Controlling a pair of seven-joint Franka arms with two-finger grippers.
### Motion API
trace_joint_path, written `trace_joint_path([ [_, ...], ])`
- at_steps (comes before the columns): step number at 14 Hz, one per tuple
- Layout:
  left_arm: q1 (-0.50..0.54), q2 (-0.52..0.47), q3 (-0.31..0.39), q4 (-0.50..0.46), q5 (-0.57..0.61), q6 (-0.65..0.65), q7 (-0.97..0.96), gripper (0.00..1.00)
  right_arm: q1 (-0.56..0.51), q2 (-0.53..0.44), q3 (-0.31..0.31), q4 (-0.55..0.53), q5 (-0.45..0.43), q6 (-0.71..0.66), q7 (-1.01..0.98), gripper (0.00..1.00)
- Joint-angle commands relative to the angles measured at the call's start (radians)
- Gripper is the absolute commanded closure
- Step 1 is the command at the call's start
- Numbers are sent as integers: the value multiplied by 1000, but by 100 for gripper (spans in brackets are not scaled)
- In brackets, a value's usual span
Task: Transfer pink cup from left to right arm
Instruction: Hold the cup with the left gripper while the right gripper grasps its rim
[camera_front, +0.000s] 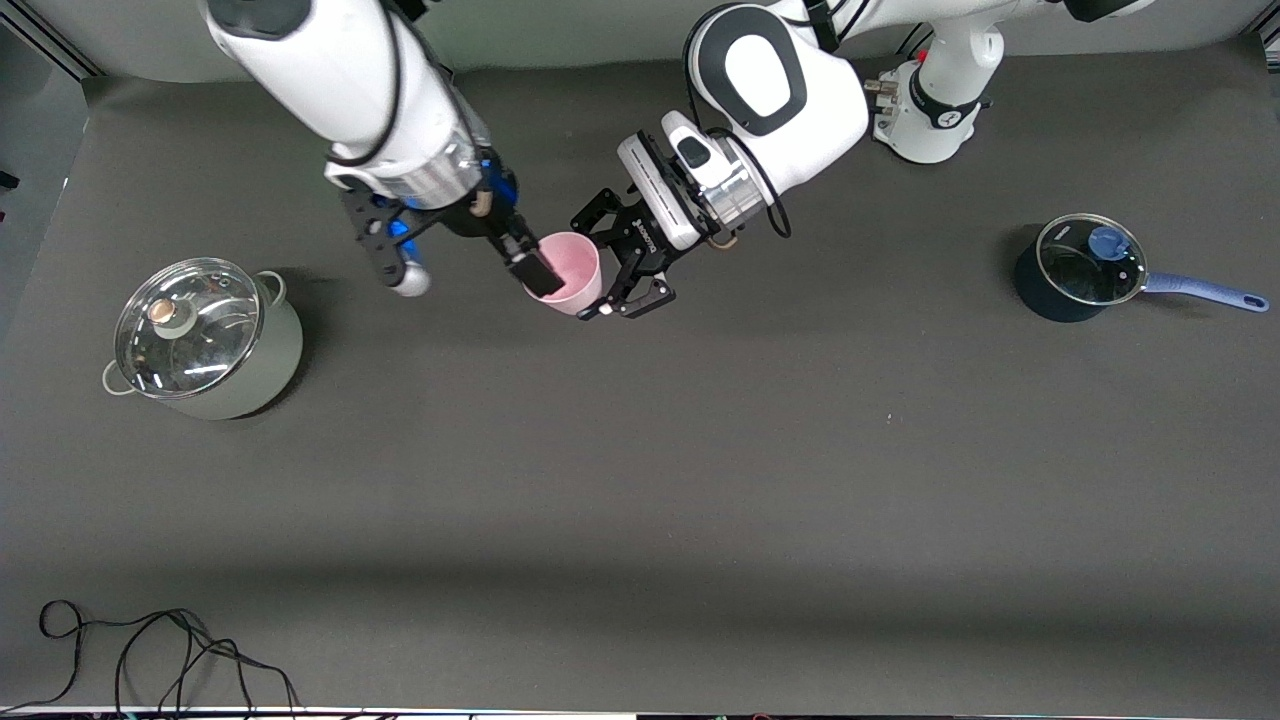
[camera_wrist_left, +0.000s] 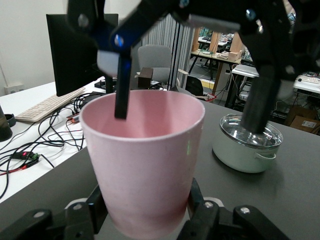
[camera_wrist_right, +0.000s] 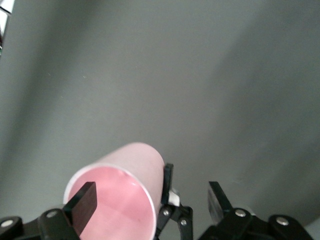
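my left gripper (camera_wrist_left: 145, 220) clamps the pink cup (camera_wrist_left: 145, 165) near its base, upright. the right gripper (camera_wrist_left: 190, 75) straddles the rim, one finger (camera_wrist_left: 121, 85) inside, one outside. the lidded pot (camera_wrist_left: 247, 145) sits nearby.

My left gripper (camera_front: 615, 262) holds the cup (camera_front: 570, 272) in the air, clamped around its lower body, over the table (camera_front: 700, 480) between my two bases. My right gripper (camera_front: 470, 270) meets it from the right arm's end, spread wide, one finger (camera_front: 530, 265) inside the cup's mouth and the other outside it. A lidded pot (camera_front: 205, 340) stands on the table toward my right arm's end. A lidded saucepan (camera_front: 1085, 268) stands toward my left arm's end. A cable (camera_front: 150, 650) lies at the table edge nearest the front camera.
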Motion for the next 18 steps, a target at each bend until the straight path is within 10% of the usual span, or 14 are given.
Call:
trace_joint_path([
  [1, -9, -23, 13, 11, -18, 10, -9, 62, 20, 23, -9, 49, 3, -33, 28, 2],
  [7, -13, -23, 18, 11, -18, 10, -10, 61, 11, 14, -14, 49, 3, -33, 19, 10],
  [14, -11, -24, 18, 11, -20, 10, -17, 60, 11, 17, -18, 46, 0, -33, 4, 100],
  [18, -9, -23, 18, 11, -20, 10, -17, 60, 9, 17, -18, 48, 1, -33, -38, 100],
])
